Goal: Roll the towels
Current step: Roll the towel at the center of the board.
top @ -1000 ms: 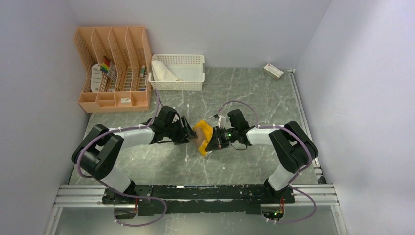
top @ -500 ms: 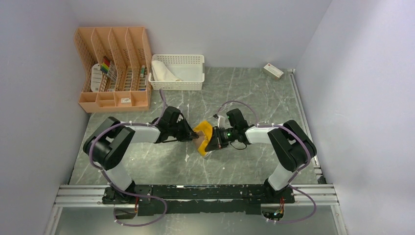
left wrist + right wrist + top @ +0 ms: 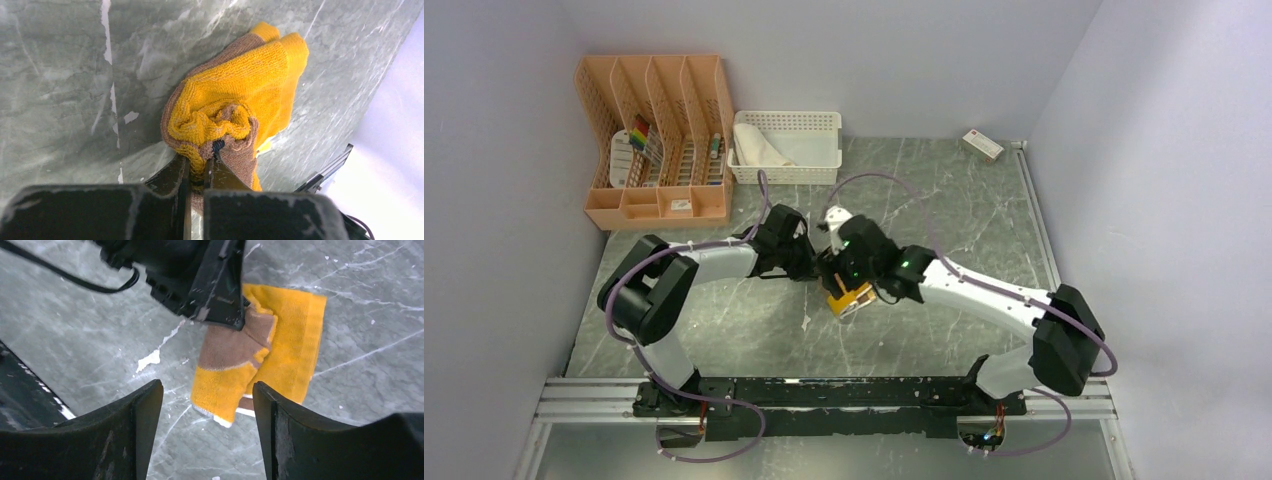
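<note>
From above, can make out only a yellow sliver of the mustard-yellow towel (image 3: 848, 298) mid-table (image 3: 944, 200); mostly hidden under the right arm's wrist. Can't see either claw's tips from up there.

Left wrist view: left gripper (image 3: 202, 167) clamped tight on a bunched end of that towel, loosely folded on the marble top. Own fingers cut off by the bottom edge.

Right wrist view: right gripper (image 3: 206, 387) spread wide, gripping nothing, hovering above the towel's hemmed end.

Counting:
- Two towels. Second a white towel (image 3: 759, 148), slumped in the white lattice basket (image 3: 824, 122) at the back. Stripe not discernible.
- One peach file organizer (image 3: 652, 140), contents too small to name.
- One small box (image 3: 982, 146) far right, label unreadable.
</note>
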Tool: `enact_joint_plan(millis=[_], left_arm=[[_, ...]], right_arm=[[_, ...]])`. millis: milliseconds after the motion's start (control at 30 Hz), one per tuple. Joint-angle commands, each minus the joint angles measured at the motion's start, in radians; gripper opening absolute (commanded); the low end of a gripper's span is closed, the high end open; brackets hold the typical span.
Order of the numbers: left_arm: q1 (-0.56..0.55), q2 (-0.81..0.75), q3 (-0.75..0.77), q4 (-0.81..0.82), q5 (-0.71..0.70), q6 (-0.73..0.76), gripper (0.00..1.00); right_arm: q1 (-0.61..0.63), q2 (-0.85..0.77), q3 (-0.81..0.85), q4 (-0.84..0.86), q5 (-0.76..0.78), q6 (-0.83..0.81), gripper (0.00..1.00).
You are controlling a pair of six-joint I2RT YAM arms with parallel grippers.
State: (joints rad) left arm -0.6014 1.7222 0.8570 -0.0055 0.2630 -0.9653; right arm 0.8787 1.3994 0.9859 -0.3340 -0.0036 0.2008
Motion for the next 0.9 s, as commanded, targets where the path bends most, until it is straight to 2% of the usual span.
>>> enact_joint_plan(millis=[0,200,533,733,867], left_arm=[[-0.004,0.016,0.034,-0.099,-0.057,0.009,0.07],[-0.003,0.012,0.022,-0.088,-0.044,-0.013,0.07],[0.002,-0.006,0.027,-0.115,-0.061,-0.017,0.07],[0.01,0.008,0.019,-0.113,-0.048,-0.018,0.07],[0.015,0.011,0.01,-0.105,-0.041,-0.022,0.07]], right_arm=[[0.159,0.068,0.008,-0.128,0.389,-0.067,0.66],[0.283,0.23,0.044,-0.143,0.528,-0.05,0.66],[0.298,0.331,0.035,-0.084,0.559,-0.027,0.64],[0.384,0.405,0.075,-0.118,0.729,0.004,0.63],[0.427,0.413,0.087,-0.114,0.759,0.024,0.63]])
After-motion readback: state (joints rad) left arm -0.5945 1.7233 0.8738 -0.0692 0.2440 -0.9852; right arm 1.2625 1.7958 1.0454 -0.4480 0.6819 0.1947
